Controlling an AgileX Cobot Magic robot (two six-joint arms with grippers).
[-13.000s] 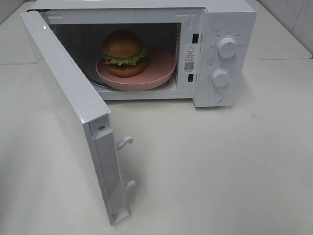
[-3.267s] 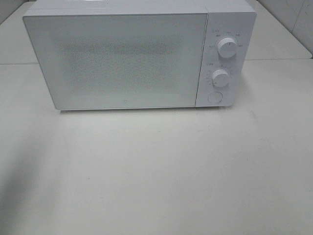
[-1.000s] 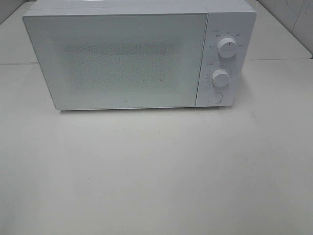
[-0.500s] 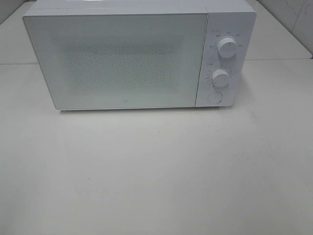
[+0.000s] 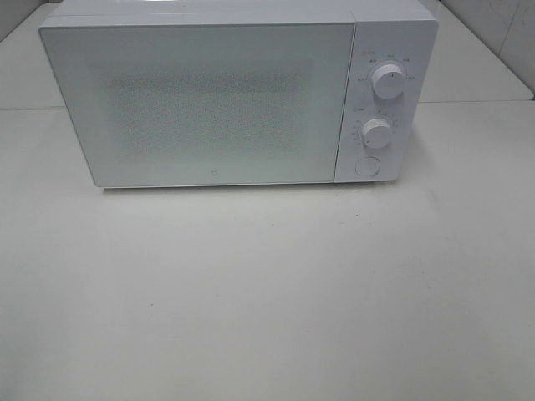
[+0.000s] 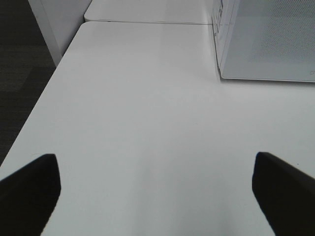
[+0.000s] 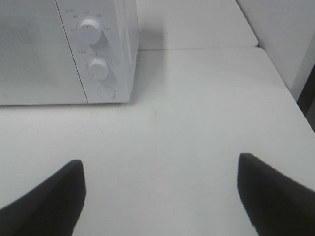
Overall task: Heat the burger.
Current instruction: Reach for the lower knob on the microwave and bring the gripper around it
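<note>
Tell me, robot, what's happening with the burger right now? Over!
Left gripper open, right gripper open, both holding nothing. Burger not in view; microwave door shut. Nothing blocking the knobs.

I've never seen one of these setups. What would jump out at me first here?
A closed white microwave stands at the back of the pale table; nothing inside shows through its front. An upper knob and a lower knob sit on its right panel. In the wrist views, the left pincer and right pincer stand open over the table.
</note>
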